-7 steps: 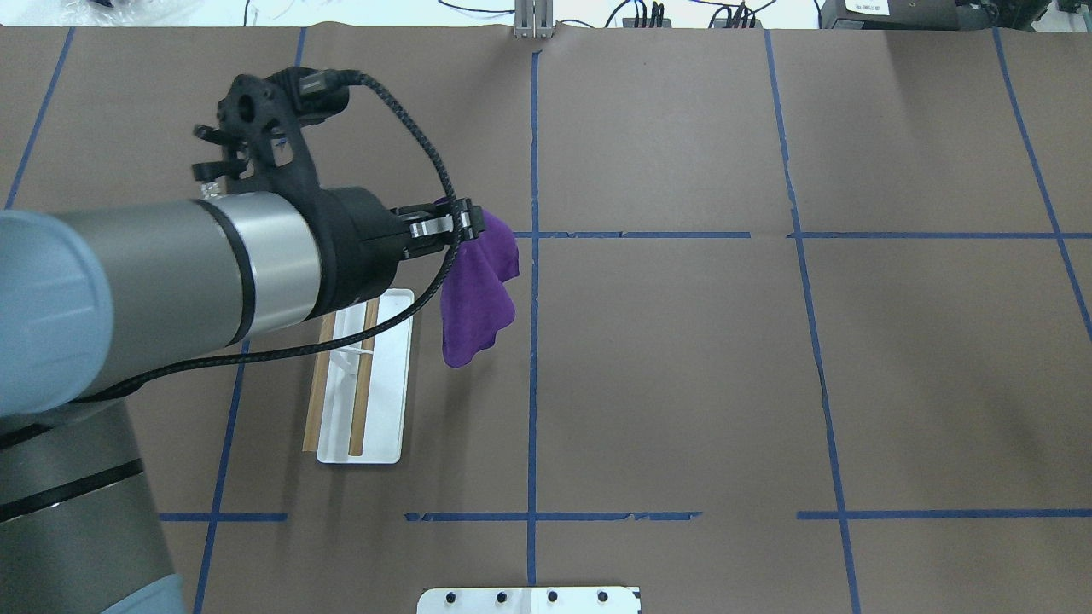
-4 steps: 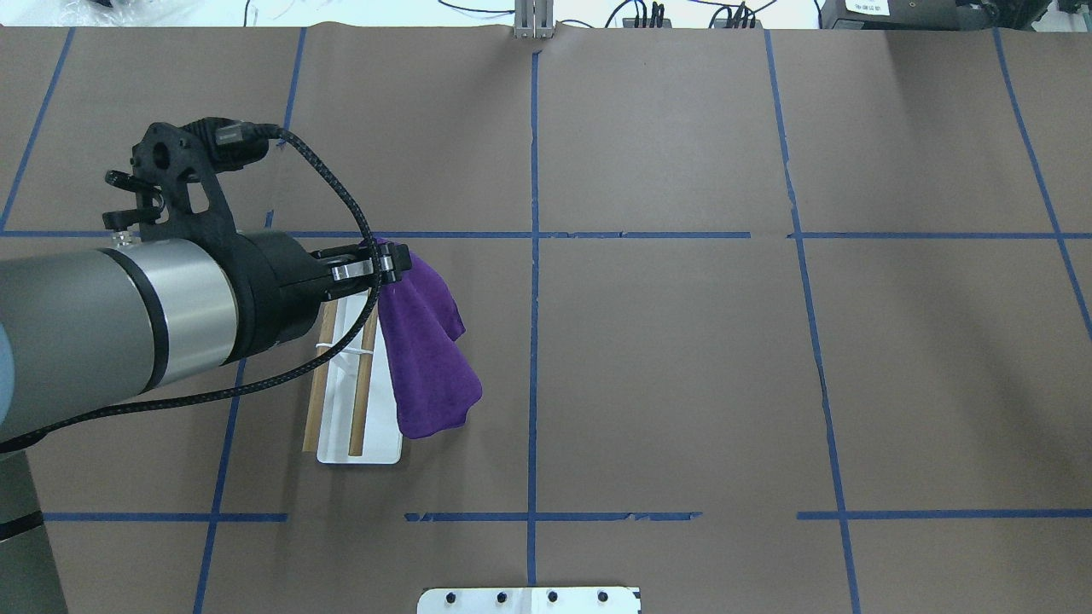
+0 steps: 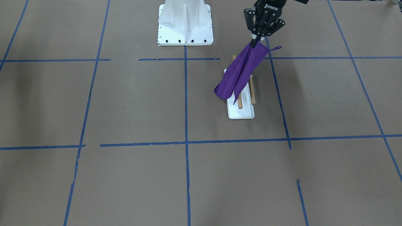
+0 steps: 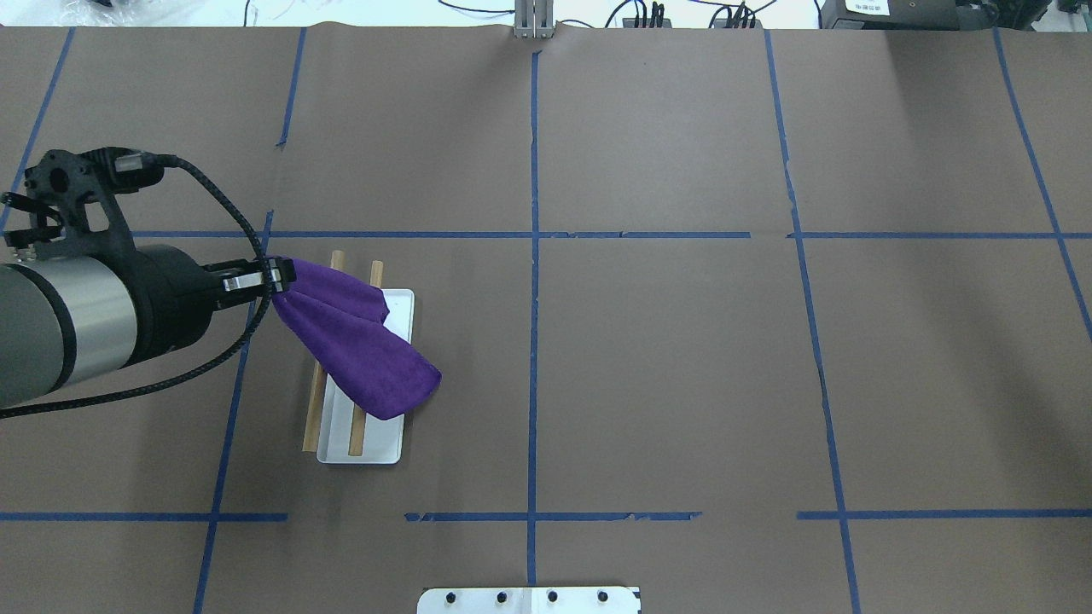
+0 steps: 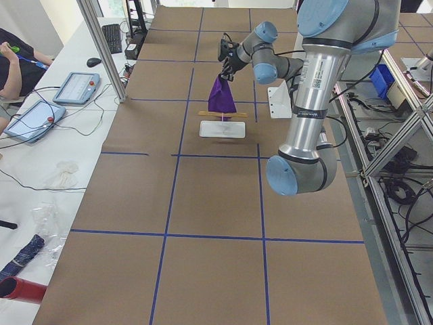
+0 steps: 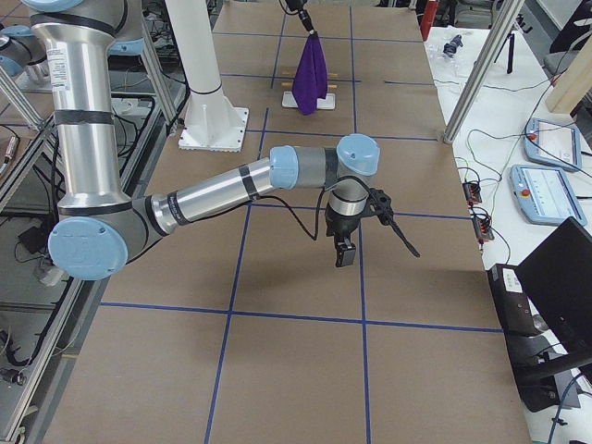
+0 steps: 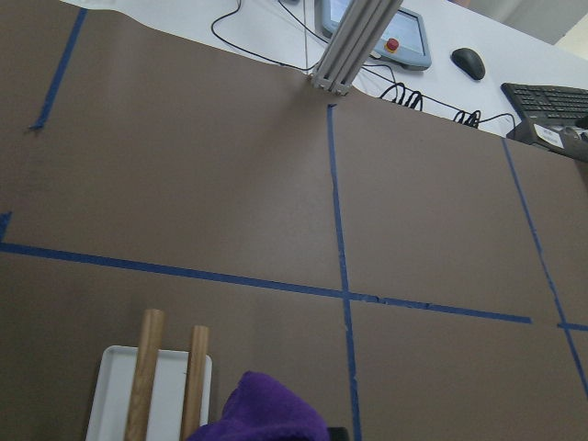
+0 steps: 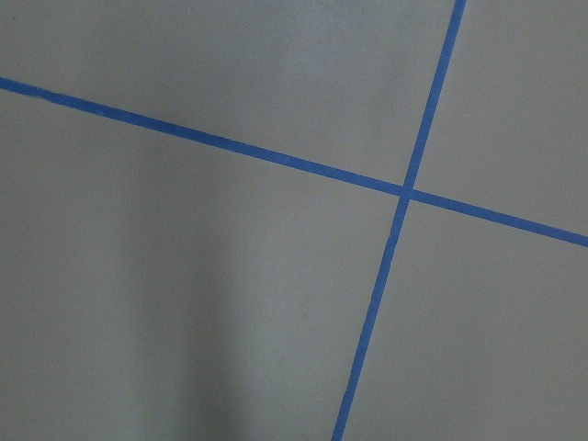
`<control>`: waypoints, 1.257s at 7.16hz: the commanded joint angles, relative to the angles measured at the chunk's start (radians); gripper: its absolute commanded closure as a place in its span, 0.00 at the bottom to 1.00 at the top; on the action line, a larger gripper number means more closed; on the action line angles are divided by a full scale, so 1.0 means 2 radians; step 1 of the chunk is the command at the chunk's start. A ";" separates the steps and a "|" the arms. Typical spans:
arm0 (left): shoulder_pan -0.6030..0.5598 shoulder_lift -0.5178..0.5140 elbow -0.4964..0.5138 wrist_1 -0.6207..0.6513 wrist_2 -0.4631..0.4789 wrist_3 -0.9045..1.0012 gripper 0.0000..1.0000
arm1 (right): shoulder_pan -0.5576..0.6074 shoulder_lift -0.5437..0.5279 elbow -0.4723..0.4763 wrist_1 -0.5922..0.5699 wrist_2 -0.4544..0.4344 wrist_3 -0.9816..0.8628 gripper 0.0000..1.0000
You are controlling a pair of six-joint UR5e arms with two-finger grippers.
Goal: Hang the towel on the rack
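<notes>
My left gripper (image 4: 277,277) is shut on one corner of the purple towel (image 4: 358,350), just to the left of the rack's far end in the overhead view. The towel slants down from the gripper across both brown dowels (image 4: 311,418) of the rack, and its free end hangs past the white base plate (image 4: 394,426). In the front view the gripper (image 3: 255,42) holds the towel (image 3: 240,73) above the rack (image 3: 241,113). The left wrist view shows the towel (image 7: 266,409) and the dowels (image 7: 142,367). My right gripper (image 6: 344,254) hovers over bare table; I cannot tell its state.
The large white metal pedestal (image 3: 185,22) stands at the robot's edge of the table, its bolted base also in the overhead view (image 4: 529,599). Blue tape lines (image 4: 533,256) cross the brown table cover. An operator desk with tablets (image 5: 30,118) runs along the side of the table opposite the robot.
My left gripper has moved left in the overhead view with the towel in it. The towel, earlier hanging to the right of the rack, now lies across both dowels.
</notes>
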 commanded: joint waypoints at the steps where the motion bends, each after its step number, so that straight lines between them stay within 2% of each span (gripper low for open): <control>1: -0.023 0.057 0.007 -0.004 0.000 0.006 1.00 | 0.003 -0.002 -0.009 0.002 0.007 0.002 0.00; 3: -0.027 0.079 0.036 -0.025 0.001 0.043 1.00 | 0.008 -0.001 -0.013 0.003 0.028 0.003 0.00; 4: -0.030 0.081 0.072 -0.067 0.001 0.044 1.00 | 0.008 0.001 -0.013 0.003 0.028 0.003 0.00; 7: -0.033 0.149 0.106 -0.173 0.001 0.094 0.98 | 0.008 0.004 -0.017 0.004 0.025 0.002 0.00; 8: -0.033 0.172 0.129 -0.219 0.001 0.127 0.17 | 0.008 0.004 -0.018 0.004 0.025 0.002 0.00; 9: -0.034 0.182 0.148 -0.270 0.000 0.131 0.00 | 0.008 0.004 -0.016 0.004 0.026 0.003 0.00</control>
